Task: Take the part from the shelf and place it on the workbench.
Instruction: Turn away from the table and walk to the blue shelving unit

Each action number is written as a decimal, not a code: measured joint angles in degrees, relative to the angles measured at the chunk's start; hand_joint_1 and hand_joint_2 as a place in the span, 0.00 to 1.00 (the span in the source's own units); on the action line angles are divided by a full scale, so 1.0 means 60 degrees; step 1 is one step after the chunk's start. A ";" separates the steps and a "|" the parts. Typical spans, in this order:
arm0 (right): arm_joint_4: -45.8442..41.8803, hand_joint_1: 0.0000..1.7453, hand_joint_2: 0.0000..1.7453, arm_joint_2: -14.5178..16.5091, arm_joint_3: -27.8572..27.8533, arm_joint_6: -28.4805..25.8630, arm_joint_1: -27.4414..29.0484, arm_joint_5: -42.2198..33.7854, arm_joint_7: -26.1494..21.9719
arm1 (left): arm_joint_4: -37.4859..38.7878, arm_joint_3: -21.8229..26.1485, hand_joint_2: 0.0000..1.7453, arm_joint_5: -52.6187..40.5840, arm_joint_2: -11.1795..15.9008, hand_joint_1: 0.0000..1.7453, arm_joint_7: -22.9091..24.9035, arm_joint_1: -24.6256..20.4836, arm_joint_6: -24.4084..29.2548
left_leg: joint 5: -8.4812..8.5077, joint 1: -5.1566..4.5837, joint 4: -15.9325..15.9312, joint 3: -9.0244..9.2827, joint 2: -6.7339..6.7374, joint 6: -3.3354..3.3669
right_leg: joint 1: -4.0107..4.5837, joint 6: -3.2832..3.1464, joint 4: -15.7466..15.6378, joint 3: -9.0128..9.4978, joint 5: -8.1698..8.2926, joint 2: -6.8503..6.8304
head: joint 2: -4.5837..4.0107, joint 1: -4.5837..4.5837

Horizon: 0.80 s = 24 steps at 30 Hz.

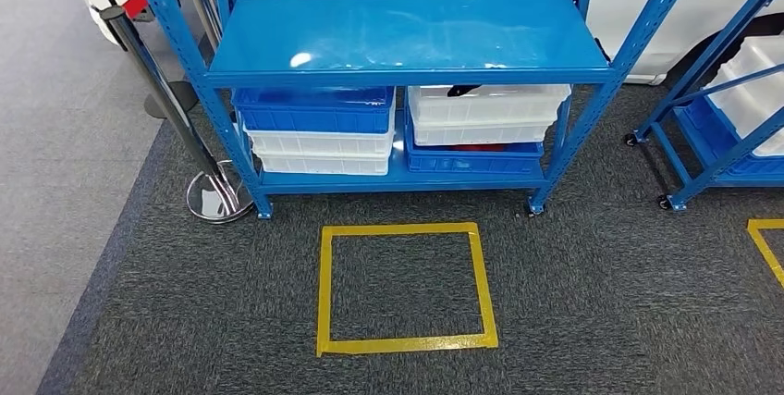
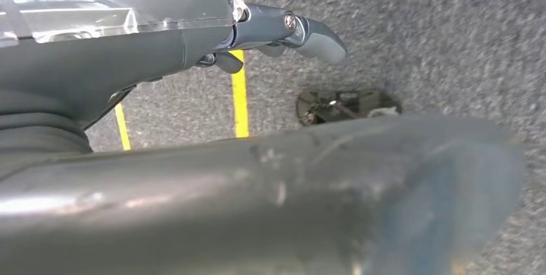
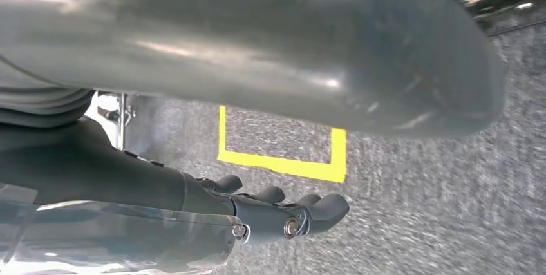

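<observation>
The approach step is in hand: the shelf is faced, both the left hand and right hand hang empty with fingers loosely apart, and a reach toward the white bin is called for next.

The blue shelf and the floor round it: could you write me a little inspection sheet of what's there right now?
Surface: dark grey carpet with a yellow tape square before the blue shelf.
Job's things: blue and white bins stacked on the lower level; a dark item in the upper right white bin, too small to identify.
Clutter: nothing seen.
Hands: left hand and right hand hang over the carpet, holding nothing.
Cables: nothing seen.
Surroundings: barrier post, second blue rack, white vehicle behind.
</observation>
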 joint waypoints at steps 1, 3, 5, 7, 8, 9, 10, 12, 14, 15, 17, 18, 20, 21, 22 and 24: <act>-0.0001 0.00 0.00 -0.0010 -0.0005 0.0000 0.0003 0.0000 0.0001 | 0.0000 0.0001 0.00 0.0001 -0.0004 0.00 0.0000 -0.0002 0.0000 | -0.0098 -0.0010 0.0011 0.0103 0.0035 -0.0044 | 0.0031 -0.0051 -0.0559 0.0190 0.0219 -0.0115 | 0.0000 -0.0004; -0.0002 0.00 0.00 -0.0018 -0.0012 0.0000 -0.0030 0.0000 -0.0003 | 0.0000 0.0003 0.00 0.0003 -0.0011 0.00 0.0004 -0.0012 0.0000 | -0.0253 -0.0055 0.0033 0.0222 0.0135 -0.0160 | 0.0096 -0.0239 -0.1062 0.0343 0.0284 -0.0271 | 0.0000 -0.0013; -0.0002 0.00 0.00 -0.0019 -0.0014 0.0002 -0.0053 0.0001 -0.0004 | 0.0000 0.0005 0.00 0.0003 -0.0013 0.00 0.0009 -0.0032 0.0000 | -0.0297 -0.0090 0.0109 0.0319 0.0198 -0.0260 | 0.0095 -0.0430 -0.1114 0.0426 0.0177 -0.0197 | 0.0000 -0.0029; -0.0002 0.00 0.00 -0.0019 -0.0015 0.0002 -0.0032 0.0001 0.0000 | 0.0000 0.0006 0.00 0.0003 -0.0011 0.00 0.0006 -0.0052 0.0000 | -0.0308 -0.0075 0.0624 0.0192 0.0109 -0.0336 | 0.0056 -0.0553 -0.1181 0.0649 0.0071 -0.0103 | 0.0000 -0.0053; -0.0002 0.00 0.00 -0.0019 -0.0015 0.0001 -0.0033 0.0000 0.0001 | 0.0000 0.0005 0.00 0.0002 -0.0010 0.00 0.0004 -0.0067 -0.0001 | -0.0398 -0.0053 0.1145 -0.0093 0.0035 -0.0382 | 0.0039 -0.0601 -0.1208 0.0762 0.0013 -0.0062 | 0.0000 -0.0068; -0.0002 0.00 0.00 -0.0020 -0.0015 0.0000 -0.0034 0.0000 0.0001 | 0.0000 0.0005 0.00 0.0001 -0.0010 0.00 0.0001 -0.0074 -0.0002 | -0.0578 -0.0023 0.1767 -0.0481 -0.0043 -0.0429 | 0.0039 -0.0635 -0.1226 0.0848 -0.0058 -0.0020 | 0.0000 -0.0082; -0.0002 0.00 0.00 -0.0022 -0.0016 0.0000 -0.0041 0.0000 0.0004 | 0.0000 0.0004 0.00 -0.0004 -0.0010 0.00 0.0002 -0.0076 -0.0003 | -0.0863 -0.0001 0.2379 -0.0934 -0.0086 -0.0471 | 0.0039 -0.0654 -0.1230 0.0925 -0.0134 0.0041 | 0.0000 -0.0097; -0.0002 0.00 0.00 -0.0022 -0.0017 0.0000 -0.0042 0.0000 0.0015 | 0.0000 0.0004 0.00 -0.0019 -0.0011 0.00 0.0011 -0.0057 -0.0004 | -0.1354 0.0023 0.3070 -0.1648 -0.0110 -0.0510 | 0.0041 -0.0651 -0.1230 0.1116 -0.0301 0.0177 | 0.0000 -0.0101; -0.0002 0.00 0.00 -0.0022 -0.0022 0.0000 -0.0030 0.0001 0.0025 | 0.0000 0.0004 0.00 -0.0072 -0.0014 0.00 0.0020 -0.0032 -0.0004 | -0.1125 0.0022 0.2707 -0.1893 -0.0119 -0.0475 | 0.0050 -0.0627 -0.1230 0.1383 -0.0492 0.0296 | 0.0000 -0.0104; -0.0002 0.00 0.00 -0.0022 -0.0024 0.0000 -0.0023 0.0004 0.0026 | 0.0000 0.0004 0.00 -0.0108 -0.0015 0.00 0.0021 -0.0020 -0.0004 | -0.0629 0.0013 0.2162 -0.1864 -0.0146 -0.0420 | 0.0057 -0.0610 -0.1234 0.1520 -0.0595 0.0340 | 0.0000 -0.0102; 0.0001 0.00 0.00 -0.0013 -0.0031 0.0000 -0.0001 0.0018 0.0025 | 0.0000 0.0004 0.00 -0.0162 -0.0017 0.00 0.0024 0.0003 -0.0004 | 0.0434 -0.0030 0.1126 -0.1798 -0.0271 -0.0284 | 0.0066 -0.0555 -0.1238 0.1703 -0.0777 0.0416 | 0.0000 -0.0097; 0.0002 0.00 0.00 -0.0007 -0.0035 0.0000 -0.0004 0.0027 0.0023 | 0.0000 0.0003 0.00 -0.0176 -0.0018 0.00 0.0026 0.0002 -0.0004 | 0.0770 -0.0063 0.0806 -0.1764 -0.0327 -0.0218 | 0.0060 -0.0502 -0.1256 0.1745 -0.0854 0.0453 | 0.0000 -0.0092; 0.0000 0.00 0.00 -0.0002 -0.0040 0.0000 -0.0021 0.0044 0.0026 | 0.0001 0.0003 0.00 -0.0185 -0.0028 0.00 0.0032 0.0001 -0.0004 | 0.0787 -0.0119 0.0601 -0.1678 -0.0352 -0.0102 | 0.0054 -0.0363 -0.1231 0.1834 -0.0886 0.0498 | 0.0000 -0.0078; -0.0002 0.00 0.00 -0.0003 -0.0042 -0.0003 -0.0026 0.0052 0.0036 | 0.0001 0.0003 0.00 -0.0187 -0.0040 0.00 0.0035 -0.0002 -0.0004 | 0.0800 -0.0110 0.0506 -0.1542 -0.0340 -0.0037 | 0.0046 -0.0299 -0.1173 0.1880 -0.0873 0.0479 | 0.0000 -0.0077; -0.0003 0.00 0.00 -0.0004 -0.0044 -0.0007 -0.0025 0.0064 0.0046 | 0.0001 0.0004 0.00 -0.0190 -0.0051 0.00 0.0033 -0.0001 -0.0001 | 0.0781 -0.0098 0.0395 -0.1391 -0.0327 0.0029 | 0.0046 -0.0249 -0.1004 0.1882 -0.0845 0.0420 | 0.0000 -0.0068; -0.0003 0.00 0.00 -0.0001 -0.0046 -0.0029 -0.0054 0.0097 0.0066 | 0.0000 0.0003 0.00 -0.0198 -0.0063 0.00 0.0029 -0.0027 0.0006 | 0.0709 -0.0065 0.0242 -0.1083 -0.0287 0.0125 | 0.0036 -0.0160 -0.0262 0.1484 -0.1002 0.0264 | 0.0000 -0.0056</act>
